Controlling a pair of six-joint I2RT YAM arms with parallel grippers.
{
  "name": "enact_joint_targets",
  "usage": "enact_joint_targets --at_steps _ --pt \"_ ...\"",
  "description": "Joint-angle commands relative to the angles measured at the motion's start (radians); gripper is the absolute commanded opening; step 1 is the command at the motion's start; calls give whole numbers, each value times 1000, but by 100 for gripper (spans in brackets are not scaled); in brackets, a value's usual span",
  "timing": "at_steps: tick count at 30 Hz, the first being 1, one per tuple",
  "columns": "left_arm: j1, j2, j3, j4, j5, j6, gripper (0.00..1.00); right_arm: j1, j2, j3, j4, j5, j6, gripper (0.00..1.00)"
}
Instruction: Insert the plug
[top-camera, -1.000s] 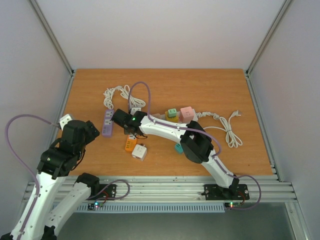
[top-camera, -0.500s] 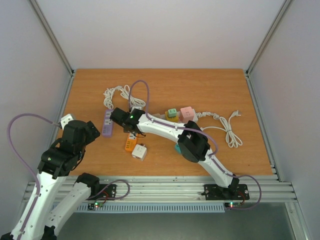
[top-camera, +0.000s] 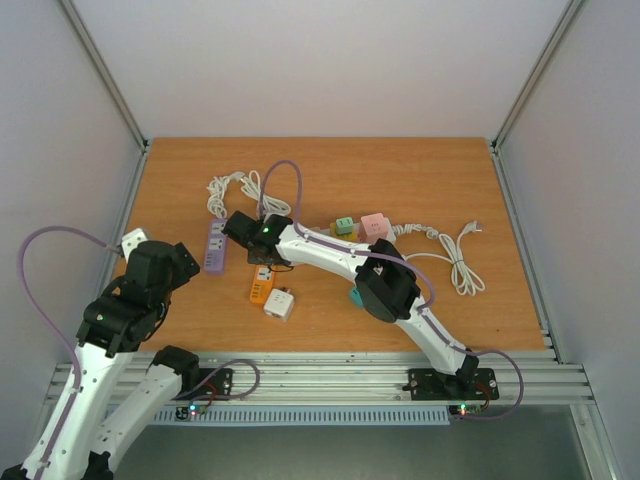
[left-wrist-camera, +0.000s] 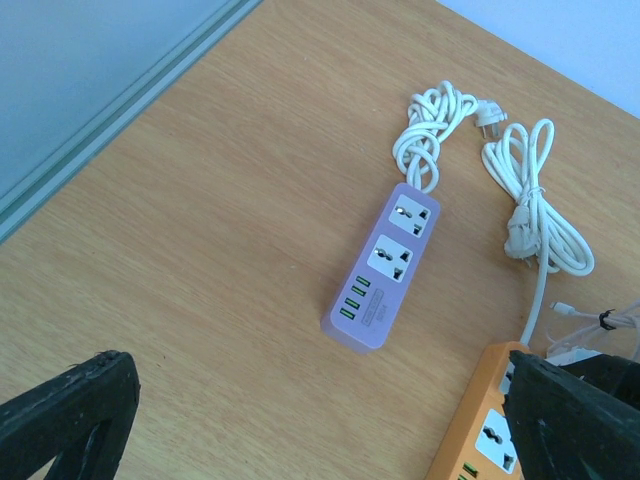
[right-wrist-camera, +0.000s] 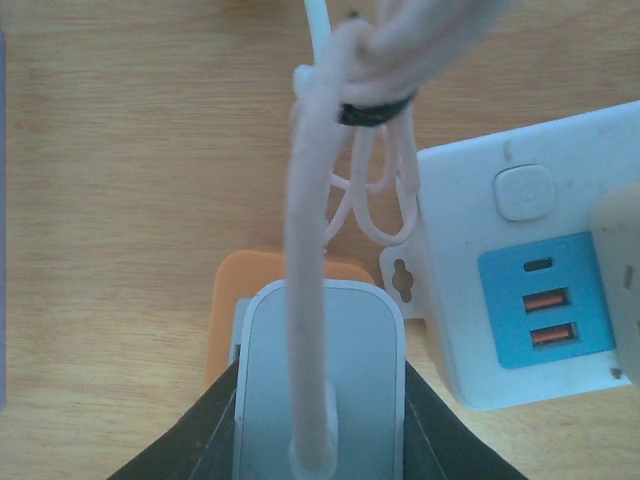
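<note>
White plug (right-wrist-camera: 365, 372), one, clamped in right jaws; left jaws spread near one purple strip (left-wrist-camera: 382, 268).

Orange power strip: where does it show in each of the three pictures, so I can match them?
Top external: the orange power strip lies left of the picture's centre.
Left wrist: bottom right corner, partly cut off.
Right wrist: lower middle, mostly hidden under the white plug.
Shared landmark: the purple power strip, left of it in the top and left wrist views; unclear from the right wrist.
</note>
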Motion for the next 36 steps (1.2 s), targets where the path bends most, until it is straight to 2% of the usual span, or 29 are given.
enact_joint_targets --at_steps 1,8,14,23,27,36 --pt "-1 -5 -15 37 -30 13 99 -4 37 6 -33 -26 39 5" --pt "-1 -7 -29 52 -34 18 99 -4 80 79 -129 7 42 5" --pt "-1 -8 -38 61 -36 19 99 -5 63 39 -109 72 -107 5" --pt "-1 -5 -42 68 -39 21 99 -84 47 -39 16 -156 -327 4" --pt "0 -4 -42 69 -38 21 99 -85 68 -17 4 -144 -433 3" --pt "-1 -6 -45 74 -31 24 99 -79 129 -32 -34 -121 -494 2"
